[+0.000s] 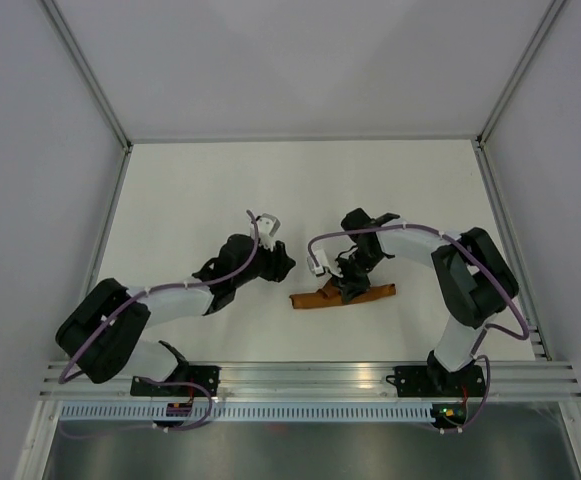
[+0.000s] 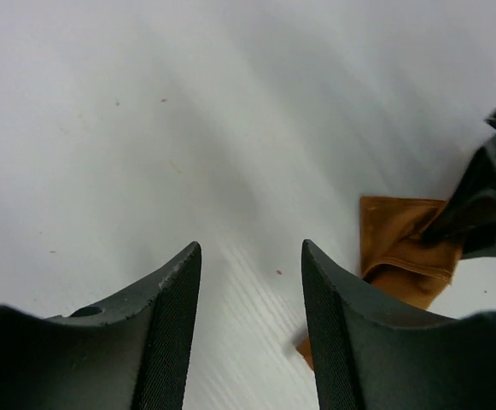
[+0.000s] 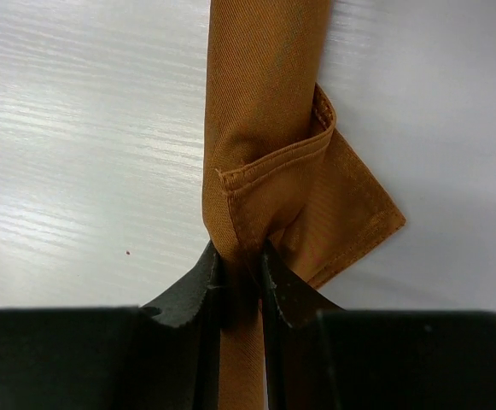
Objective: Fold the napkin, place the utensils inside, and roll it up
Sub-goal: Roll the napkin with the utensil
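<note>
The rust-orange napkin (image 1: 315, 298) lies on the white table as a narrow rolled bundle, with a loose hemmed corner sticking out of it (image 3: 350, 213). My right gripper (image 1: 350, 285) stands over the middle of the roll and is shut on the napkin (image 3: 265, 111), its two fingers pinching the cloth between them. My left gripper (image 1: 285, 264) hovers a little to the left of the roll, open, with only bare table between its fingers (image 2: 252, 256). The napkin's end (image 2: 401, 248) shows at the right of the left wrist view. The utensils are hidden.
The white table (image 1: 190, 200) is bounded by grey walls and aluminium frame posts (image 1: 90, 75). A metal rail (image 1: 310, 378) with both arm bases runs along the near edge.
</note>
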`<state>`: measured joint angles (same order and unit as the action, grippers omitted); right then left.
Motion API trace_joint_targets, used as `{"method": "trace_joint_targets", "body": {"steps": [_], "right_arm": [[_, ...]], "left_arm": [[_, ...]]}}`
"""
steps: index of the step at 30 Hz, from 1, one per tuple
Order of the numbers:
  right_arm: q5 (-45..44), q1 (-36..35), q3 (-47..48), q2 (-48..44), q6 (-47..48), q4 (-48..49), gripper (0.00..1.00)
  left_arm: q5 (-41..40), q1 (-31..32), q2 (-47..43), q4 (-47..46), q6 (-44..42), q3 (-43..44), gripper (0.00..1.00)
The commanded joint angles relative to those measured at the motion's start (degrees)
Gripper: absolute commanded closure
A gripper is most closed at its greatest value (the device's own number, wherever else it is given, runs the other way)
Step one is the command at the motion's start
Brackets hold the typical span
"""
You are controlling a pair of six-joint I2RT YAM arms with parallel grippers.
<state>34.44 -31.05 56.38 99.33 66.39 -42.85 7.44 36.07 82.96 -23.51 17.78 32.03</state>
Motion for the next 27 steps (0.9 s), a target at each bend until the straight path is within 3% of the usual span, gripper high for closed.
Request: {"method": "trace_joint_targets", "body": {"steps": [1, 8, 17, 27], "right_arm": [[-4.29, 1.34, 0.65, 9.73, 2.87, -8.20, 0.94], [-3.94, 2.66, 8.04, 17.03, 1.20, -11.29, 0.94], [-3.67, 3.10, 11.47, 20.64, -0.21, -12.61, 0.95], [-3.32, 3.19, 13.14, 22.22, -0.03, -14.19, 0.95]], "left_arm": [[-12.70, 7.41, -5.26, -16.11, -10.02, -5.48, 0.44], [-16.05, 16.91, -5.35, -19.47, -24.54, -6.46, 0.41], [-12.54, 28.16, -1.05, -11.84, -34.73, -3.21, 0.38], [-13.68, 32.92, 11.60, -10.94, -41.24, 3.21, 0.37]]}}
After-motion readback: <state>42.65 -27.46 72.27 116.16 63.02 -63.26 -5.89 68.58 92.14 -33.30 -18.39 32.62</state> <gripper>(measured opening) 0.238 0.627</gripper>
